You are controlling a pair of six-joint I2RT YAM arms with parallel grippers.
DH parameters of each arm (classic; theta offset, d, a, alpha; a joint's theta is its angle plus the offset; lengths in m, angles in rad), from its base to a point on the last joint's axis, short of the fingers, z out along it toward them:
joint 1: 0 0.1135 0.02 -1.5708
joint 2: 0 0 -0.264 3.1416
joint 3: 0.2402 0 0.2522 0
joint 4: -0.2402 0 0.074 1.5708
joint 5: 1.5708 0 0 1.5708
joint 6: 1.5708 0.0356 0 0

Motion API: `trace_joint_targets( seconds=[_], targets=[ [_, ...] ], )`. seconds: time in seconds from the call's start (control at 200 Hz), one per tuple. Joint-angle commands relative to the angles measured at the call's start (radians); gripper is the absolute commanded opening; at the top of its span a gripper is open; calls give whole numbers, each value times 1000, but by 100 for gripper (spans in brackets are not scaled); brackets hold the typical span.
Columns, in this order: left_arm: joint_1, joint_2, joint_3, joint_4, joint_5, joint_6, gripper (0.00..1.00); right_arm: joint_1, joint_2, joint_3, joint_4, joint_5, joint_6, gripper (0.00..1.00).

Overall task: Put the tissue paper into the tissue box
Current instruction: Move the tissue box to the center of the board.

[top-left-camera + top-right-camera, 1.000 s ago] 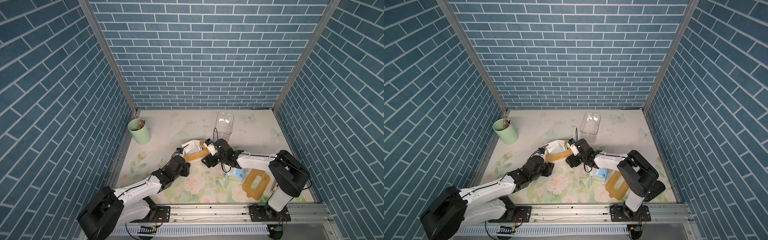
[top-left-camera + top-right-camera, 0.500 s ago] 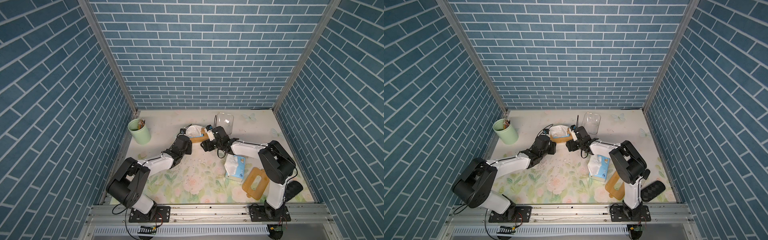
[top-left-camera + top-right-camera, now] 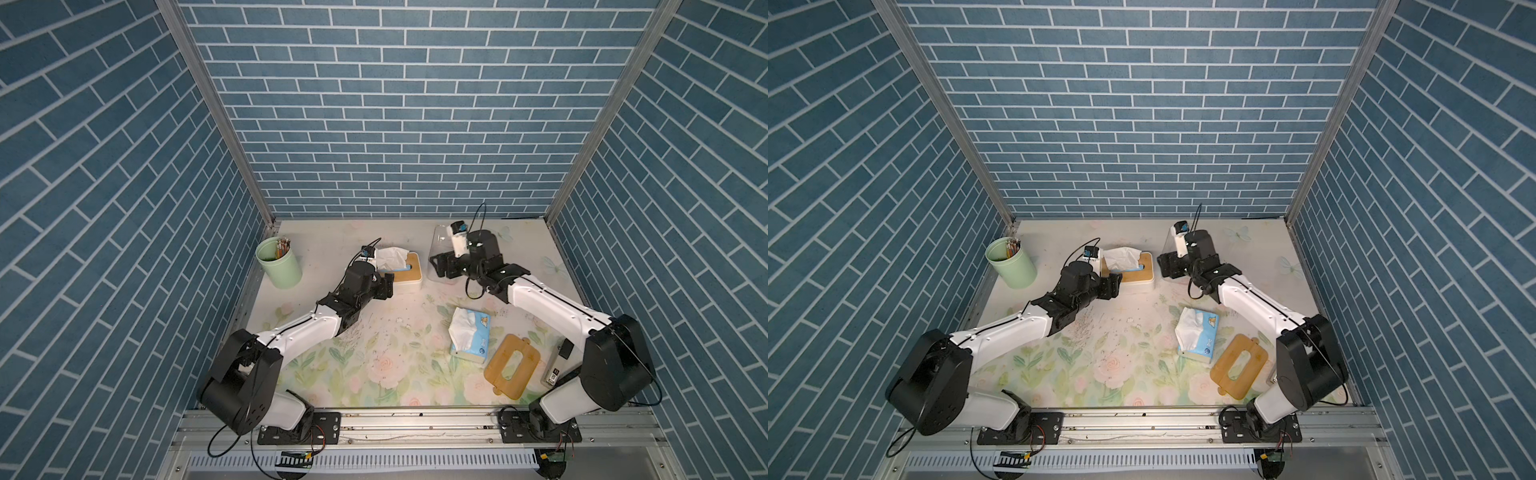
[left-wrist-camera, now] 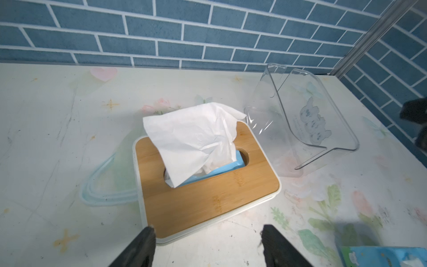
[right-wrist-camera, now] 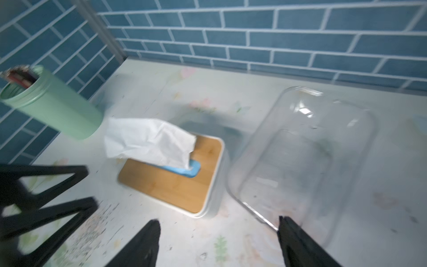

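Just left of centre in both top views, the tissue box [image 3: 411,271] sits on the tabletop [image 3: 328,249], tissue paper [image 3: 390,258] poking up through its wooden lid [image 4: 208,203]. Left hand [image 4: 207,228], at its lower left, and right hand [image 5: 219,220], to its right, both hang released and empty

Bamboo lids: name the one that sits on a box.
The far lid, seated on the white tissue box with tissue poking through its slot; the other lid lies loose on the table.
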Motion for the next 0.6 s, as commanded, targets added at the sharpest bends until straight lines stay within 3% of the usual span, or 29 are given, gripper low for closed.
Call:
trace_joint_targets(
  seconds=[0.0, 0.145, 0.305, 0.595],
  targets=[
    [-13, 1, 3, -40, 38, -3, 80, -61, 42, 53, -122, 89, -36, 83],
    [-17, -7, 0, -34, 54, -5, 84, -126, 129, 139, -172, 145, -40, 81],
    [-17, -10, -7, -37, 54, -5, 86, -153, 252, 225, -187, 121, -35, 76],
    [-20, -12, -6, -46, 62, -10, 86, -152, 430, 357, -222, 152, -28, 51]
  ],
)
